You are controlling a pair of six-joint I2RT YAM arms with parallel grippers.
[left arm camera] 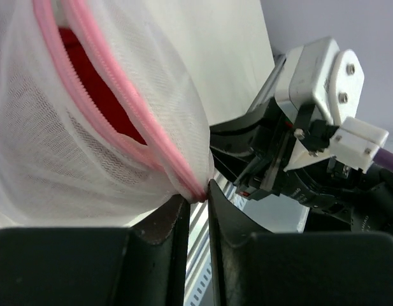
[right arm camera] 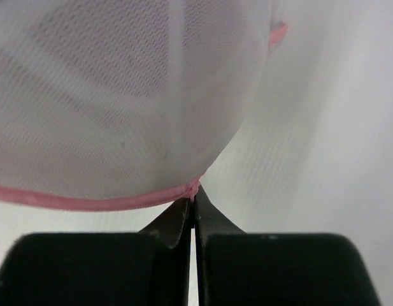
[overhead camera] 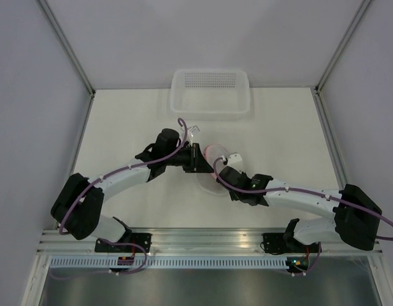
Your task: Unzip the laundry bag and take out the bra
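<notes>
The laundry bag (overhead camera: 215, 159), a white mesh dome with pink zipper trim, sits at the table's middle between both grippers. In the left wrist view the laundry bag (left arm camera: 88, 146) has its zipper partly open, and red fabric (left arm camera: 97, 83), seemingly the bra, shows inside. My left gripper (left arm camera: 197, 194) is slightly open by the bag's pink trim at its edge; it also shows in the top view (overhead camera: 197, 158). My right gripper (right arm camera: 195, 194) is shut on the pink trim of the laundry bag (right arm camera: 120, 102); in the top view my right gripper (overhead camera: 220, 171) is at the bag's near side.
A clear rectangular plastic basket (overhead camera: 210, 93) stands at the back of the table, beyond the bag. Grey walls enclose the table on the left, right and back. The right arm's wrist (left arm camera: 317, 127) is close to the left gripper.
</notes>
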